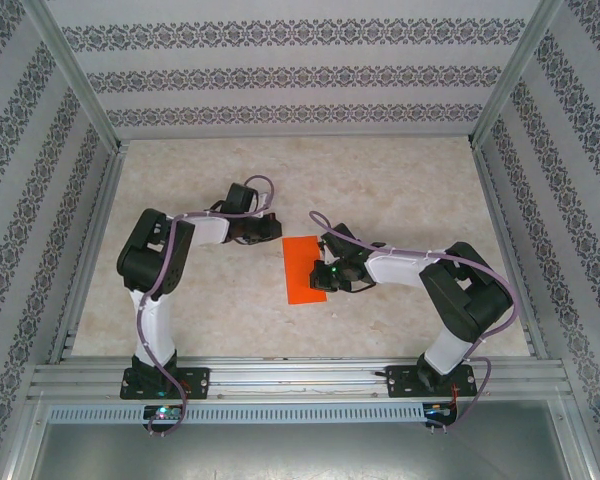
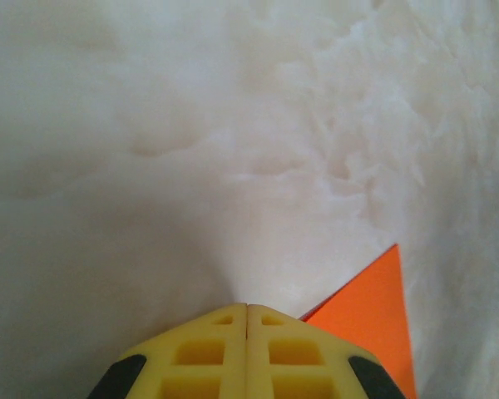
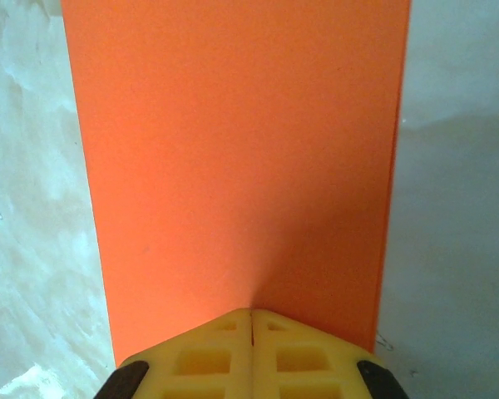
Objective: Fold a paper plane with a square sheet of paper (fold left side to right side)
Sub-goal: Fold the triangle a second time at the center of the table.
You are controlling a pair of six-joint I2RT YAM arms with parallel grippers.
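At table centre: the square sheet of paper (image 1: 299,262) lies flat on the table (image 1: 400,180), between the two arms, plain orange-red.
Outline: reads as a rectangle from above, narrower than it is tall, not a square.
Layers: the right wrist view shows the sheet (image 3: 233,166) with a thin darker line along one side edge (looks like two layers stacked; I can't say which edge is the crease).
Progress: my judgement is that the left-to-right half fold is done. No sharp point, no kite outline, no wings yet, so the nose folds and everything after them are left. Early in the job.
Long axis: runs 12 to 6 o'clock in the top view, the far end leaning slightly toward 11.
Heading: none to record. Both short ends are blunt and square-cut, so the paper points nowhere yet.
Left gripper (image 1: 268,233): sits at the sheet's 10 o'clock corner. Fingers are pressed together with nothing between them. From its wrist camera, the left gripper (image 2: 247,312) has one orange corner (image 2: 370,328) just beside the tips at 4 o'clock; whether they touch, I can't tell.
Right gripper (image 1: 317,278): reaches in from 3 o'clock over the sheet's 4 o'clock part. From its wrist camera, the right gripper (image 3: 251,314) has its jaws closed tip to tip, gripping nothing, low over the paper; pressing it flat is my guess.
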